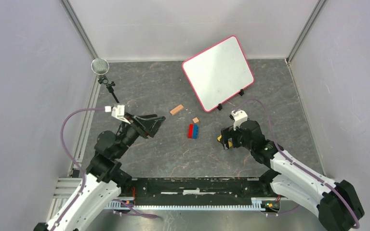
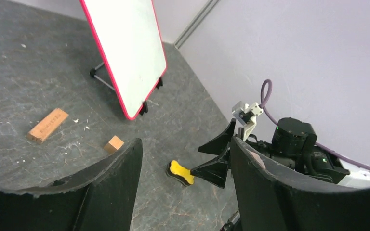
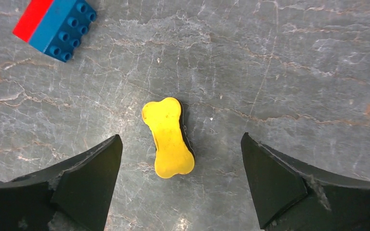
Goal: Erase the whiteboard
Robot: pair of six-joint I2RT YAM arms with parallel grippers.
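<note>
While one whiteboard stands on the bench, one yellow eraser, two wooden blocks, right end effector spread directly above the eraser, left end effector spread, raised

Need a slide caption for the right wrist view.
Right hand open over a yellow bone-shaped eraser lying on the grey table, red-and-blue brick at upper left.

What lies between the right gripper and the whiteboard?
Only bare table separates the right gripper from the whiteboard, seen in the top view; the yellow eraser lies between its open jaws.
</note>
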